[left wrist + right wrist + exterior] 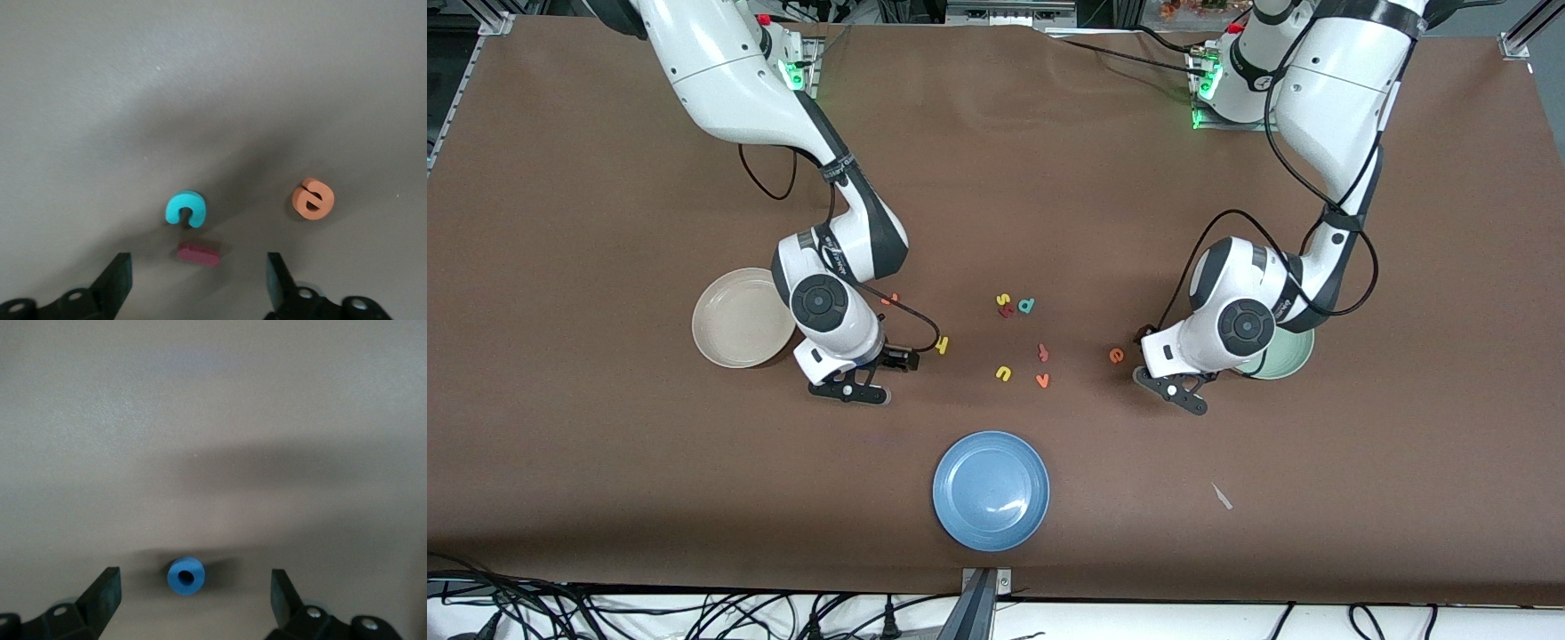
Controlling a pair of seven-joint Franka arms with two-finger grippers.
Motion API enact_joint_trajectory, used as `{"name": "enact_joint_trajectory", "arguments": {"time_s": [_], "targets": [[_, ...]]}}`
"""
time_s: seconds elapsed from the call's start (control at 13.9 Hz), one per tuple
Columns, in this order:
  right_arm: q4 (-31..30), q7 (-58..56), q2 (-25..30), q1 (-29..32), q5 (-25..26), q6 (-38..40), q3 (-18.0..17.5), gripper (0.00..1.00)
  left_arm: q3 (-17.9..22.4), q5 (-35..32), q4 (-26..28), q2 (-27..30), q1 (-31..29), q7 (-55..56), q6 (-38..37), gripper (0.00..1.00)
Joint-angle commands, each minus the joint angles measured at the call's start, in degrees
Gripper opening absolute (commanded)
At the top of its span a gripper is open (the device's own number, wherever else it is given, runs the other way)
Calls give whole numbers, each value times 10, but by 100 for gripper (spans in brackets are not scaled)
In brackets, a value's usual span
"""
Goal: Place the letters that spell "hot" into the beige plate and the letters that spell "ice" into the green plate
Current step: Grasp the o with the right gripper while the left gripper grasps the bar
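Observation:
My left gripper (199,277) stands open low over the table beside the green plate (1294,364), which the left arm partly hides. The dark red i (199,254) lies between its fingers, untouched. The teal c (185,208) lies just past it, and the orange e (313,199) (1116,356) off to one side. My right gripper (193,587) is open over the blue o (185,576), next to the beige plate (716,320). The yellow h (941,345) lies close by. The orange t (888,300) peeks out beside the right arm.
A blue plate (991,490) sits nearest the front camera, mid-table. Loose letters lie between the arms: a yellow s (1003,300), a teal d (1027,306), a yellow u (1003,373), an orange v (1042,380) and a dark red letter (1042,352).

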State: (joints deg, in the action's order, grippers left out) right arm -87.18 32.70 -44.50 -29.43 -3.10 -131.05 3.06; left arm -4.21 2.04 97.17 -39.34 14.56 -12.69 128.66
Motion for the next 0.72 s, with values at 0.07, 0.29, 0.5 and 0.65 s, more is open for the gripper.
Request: {"name": "enact_joint_trajectory", "arguments": {"time_s": [0.07, 0.29, 0.5, 0.65], "targets": [[18, -1, -15, -4, 7, 3, 2, 95, -2, -10, 23, 8, 3, -17, 16, 78], [18, -3, -25, -3, 3, -8, 1, 91, -2, -13, 24, 3, 4, -18, 33, 70], [18, -3, -33, -2, -6, -10, -2, 88, -2, -24, 24, -2, 4, -18, 40, 60], [18, -10, -32, 2, -39, -9, -8, 84, -2, -32, 24, -6, 4, -18, 48, 43]]}}
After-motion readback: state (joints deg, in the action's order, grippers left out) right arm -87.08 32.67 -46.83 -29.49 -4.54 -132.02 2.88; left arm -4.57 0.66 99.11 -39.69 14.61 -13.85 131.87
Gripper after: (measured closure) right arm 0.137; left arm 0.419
